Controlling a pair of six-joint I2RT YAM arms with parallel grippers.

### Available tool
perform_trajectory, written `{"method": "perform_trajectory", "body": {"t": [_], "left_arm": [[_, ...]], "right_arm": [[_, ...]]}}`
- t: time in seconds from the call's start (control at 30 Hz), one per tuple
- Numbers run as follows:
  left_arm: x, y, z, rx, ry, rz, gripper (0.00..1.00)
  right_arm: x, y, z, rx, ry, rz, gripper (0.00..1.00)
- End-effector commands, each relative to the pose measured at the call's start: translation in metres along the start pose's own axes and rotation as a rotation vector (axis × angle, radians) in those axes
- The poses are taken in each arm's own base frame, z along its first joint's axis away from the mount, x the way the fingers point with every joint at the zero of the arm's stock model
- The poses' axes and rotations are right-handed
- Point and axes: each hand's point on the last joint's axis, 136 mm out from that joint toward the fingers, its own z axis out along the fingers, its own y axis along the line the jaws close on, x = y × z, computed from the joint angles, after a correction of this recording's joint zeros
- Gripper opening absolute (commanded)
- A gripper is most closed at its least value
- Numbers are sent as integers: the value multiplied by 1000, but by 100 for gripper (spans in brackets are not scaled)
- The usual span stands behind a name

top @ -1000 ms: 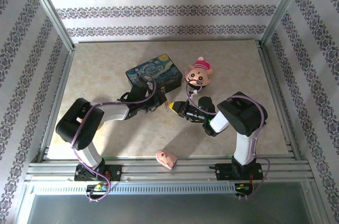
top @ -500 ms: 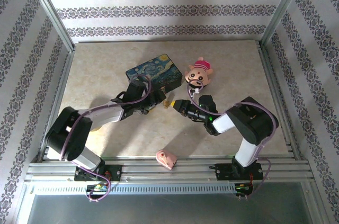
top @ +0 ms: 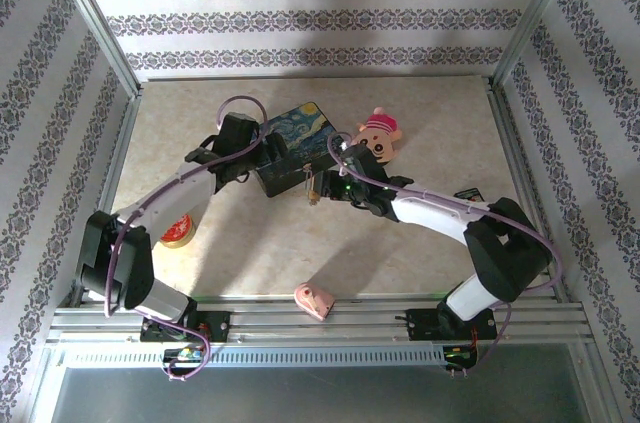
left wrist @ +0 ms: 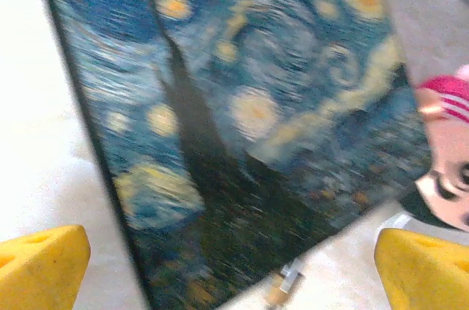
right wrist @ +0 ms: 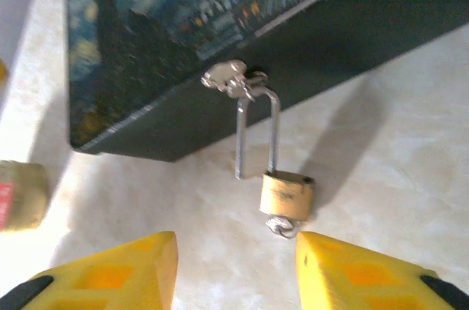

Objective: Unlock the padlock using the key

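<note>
The small brass padlock (right wrist: 287, 194) hangs by its silver shackle from the clasp (right wrist: 231, 78) of the painted box (right wrist: 183, 17). One shackle leg stands free of the body, so the lock is open. The silvery key (right wrist: 281, 226) sticks out of the padlock's underside. My right gripper (right wrist: 234, 270) is open just short of the padlock, touching nothing. Seen from above, the padlock (top: 312, 187) sits between the box (top: 298, 141) and the right gripper (top: 328, 187). My left gripper (left wrist: 231, 273) is open over the box lid (left wrist: 242, 105), with the padlock (left wrist: 282, 289) below it.
A plush pig (top: 378, 136) lies right of the box, close to my right arm. A pink wedge (top: 315, 300) sits near the front edge. A tape roll (top: 177, 230) rests under my left forearm. Metal frame posts and patterned walls enclose the table (top: 430, 123).
Both arms have stretched away from the bases. My left gripper has swung up over the box. The right gripper has risen a little and opened, and the padlock now hangs free.
</note>
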Motion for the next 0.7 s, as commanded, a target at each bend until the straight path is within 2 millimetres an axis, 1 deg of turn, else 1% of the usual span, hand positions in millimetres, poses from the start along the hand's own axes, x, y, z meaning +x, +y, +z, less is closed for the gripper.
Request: {"method": "perform_trajectory", "body": {"t": [0.0,0.1,0.2,0.4,0.53,0.57,0.6,0.67], "left_arm": [[11,41,15,-171,75,77,99],[17,57,27,-229,114,83,99],[21,70,36,-249,142,60,99],[20,88,42,-254,153,3,99],[17,91,44,-239,150,-18,99],[17,90,44,-235,151,-19,99],[17,90,45,-235,150,-18,99],[17,89,46,-230,155,-20,99]], "right_arm": [[22,-19,7,149,100,-68,46],[25,-18,14,177,129,-85,46],[29,-19,22,199,159,-98,46],[32,-13,37,218,188,-121,50],[29,-10,47,230,188,-137,52],[27,-10,48,236,185,-141,56],[26,-10,51,242,183,-146,58],[26,-10,56,251,183,-152,59]]}}
